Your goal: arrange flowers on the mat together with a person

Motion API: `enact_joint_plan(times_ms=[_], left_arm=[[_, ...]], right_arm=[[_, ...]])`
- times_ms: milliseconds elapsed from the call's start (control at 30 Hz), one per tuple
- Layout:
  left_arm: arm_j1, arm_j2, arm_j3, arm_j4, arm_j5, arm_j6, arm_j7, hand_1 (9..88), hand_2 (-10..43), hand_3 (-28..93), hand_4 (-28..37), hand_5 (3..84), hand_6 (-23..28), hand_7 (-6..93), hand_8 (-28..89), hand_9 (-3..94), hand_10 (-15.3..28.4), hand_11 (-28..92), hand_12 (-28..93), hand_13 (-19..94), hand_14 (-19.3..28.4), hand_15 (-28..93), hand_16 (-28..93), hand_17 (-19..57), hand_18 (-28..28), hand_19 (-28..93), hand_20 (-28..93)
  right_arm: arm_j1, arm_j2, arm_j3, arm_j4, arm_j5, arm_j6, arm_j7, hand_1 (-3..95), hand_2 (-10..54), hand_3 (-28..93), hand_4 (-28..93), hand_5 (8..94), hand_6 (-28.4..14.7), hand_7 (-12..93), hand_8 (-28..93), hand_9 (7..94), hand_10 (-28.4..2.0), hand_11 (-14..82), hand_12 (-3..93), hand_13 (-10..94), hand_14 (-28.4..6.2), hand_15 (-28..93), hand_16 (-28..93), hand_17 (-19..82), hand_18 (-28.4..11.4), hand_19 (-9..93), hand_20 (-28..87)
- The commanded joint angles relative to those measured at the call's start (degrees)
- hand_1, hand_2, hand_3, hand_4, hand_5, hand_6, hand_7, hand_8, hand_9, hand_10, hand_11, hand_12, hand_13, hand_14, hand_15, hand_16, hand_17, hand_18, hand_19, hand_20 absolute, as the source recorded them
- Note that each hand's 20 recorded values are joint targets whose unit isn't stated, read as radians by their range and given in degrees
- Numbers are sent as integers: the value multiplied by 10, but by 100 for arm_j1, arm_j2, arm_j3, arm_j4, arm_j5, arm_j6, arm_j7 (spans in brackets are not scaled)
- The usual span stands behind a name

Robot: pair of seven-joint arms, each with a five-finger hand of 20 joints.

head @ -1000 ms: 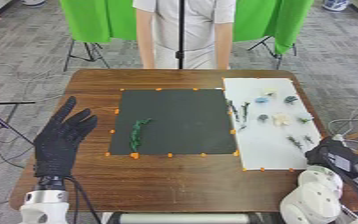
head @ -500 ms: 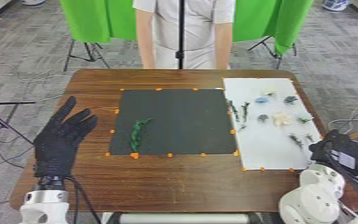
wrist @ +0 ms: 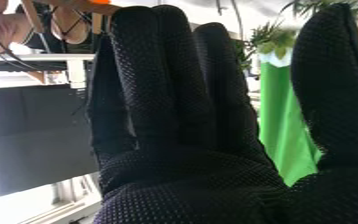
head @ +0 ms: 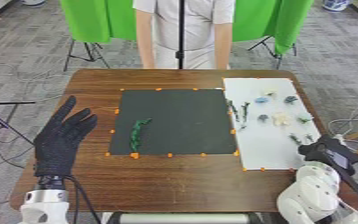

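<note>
In the head view my left hand is open over the table's left edge, beside the dark mat. A green stem lies on the mat's left part. My right hand is at the lower right edge of the white sheet, close to small sprigs. On the sheet lie long stems, a blue flower, a cream flower and several small blooms. In the right wrist view my right hand has straight fingers, thumb apart, holding nothing.
Orange tape marks edge the mat and sheet on the brown table. A person stands across the table, arms down, with a green cloth behind. A black stand is at the left.
My right hand has shifted slightly left, over the lower right edge of the white sheet. The left hand and the flowers have stayed put.
</note>
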Motion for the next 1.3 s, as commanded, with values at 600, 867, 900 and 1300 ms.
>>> enact_joint_plan(times_ms=[600,867,900,1300], left_arm=[[99,116,-29,-23,-86,150,91,225,83,748,-263,341,76,116,-88,366,188,245,104,293,236,411,-67,-5,279,720,-178],[158,314,-49,-119,-145,324,248,224,83,749,-263,341,76,115,-88,366,189,246,104,294,236,412,-67,-6,279,719,-175],[147,314,-57,-132,-135,334,218,224,84,748,-263,341,77,115,-88,366,189,246,104,293,236,412,-67,-6,280,719,-174],[-50,807,276,-143,-320,566,601,225,84,747,-262,341,76,116,-88,366,189,245,104,293,237,412,-67,-6,280,719,-173]], right_arm=[[829,446,-877,-591,-785,773,-153,588,-95,597,-283,886,20,182,26,929,-86,318,228,806,-66,623,204,282,-185,796,125],[2863,115,-2544,-566,-248,787,-1009,578,-95,625,-283,891,12,177,37,932,-95,316,231,808,-74,631,205,282,-194,809,122],[3093,-3,-2714,-484,-153,782,-1120,575,-95,630,-283,891,12,177,39,932,-95,318,232,807,-76,635,206,282,-195,810,121],[4578,-1605,-4229,1111,821,377,-2294,563,-95,652,-283,889,5,180,47,929,-95,340,236,805,-80,654,206,279,-203,823,116]])
